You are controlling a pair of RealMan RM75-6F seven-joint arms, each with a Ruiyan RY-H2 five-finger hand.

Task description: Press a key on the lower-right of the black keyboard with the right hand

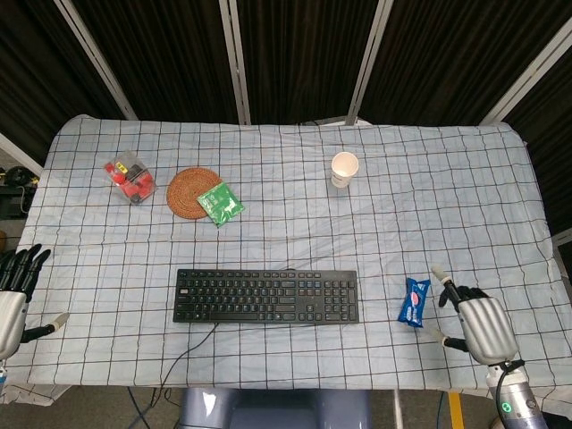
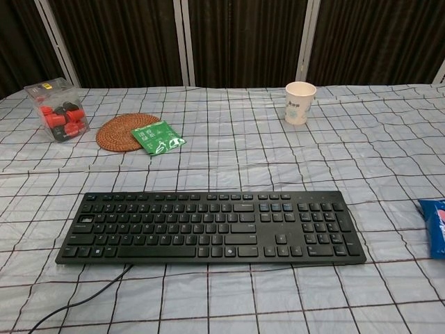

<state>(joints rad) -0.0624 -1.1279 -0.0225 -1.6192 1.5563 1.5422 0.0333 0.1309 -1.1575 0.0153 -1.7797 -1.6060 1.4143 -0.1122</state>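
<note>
Right hand (image 1: pixel 483 326): hovering at the near right tabletop (image 1: pixel 295 223) edge, one finger pointing out, the rest curled in, holding nothing; lying just beside a blue snack packet (image 1: pixel 414 301). Black keyboard (image 1: pixel 266 296): lying flat near the front edge, well apart from that hand, untouched. Left hand (image 1: pixel 12 299): sitting at the near left edge, fingers spread, holding nothing. Further back: paper cup (image 1: pixel 344 169) standing upright; green sachet (image 1: pixel 220 203) overlapping a round woven coaster (image 1: pixel 191 191); clear box of red pieces (image 1: pixel 130 178) at the left
</note>
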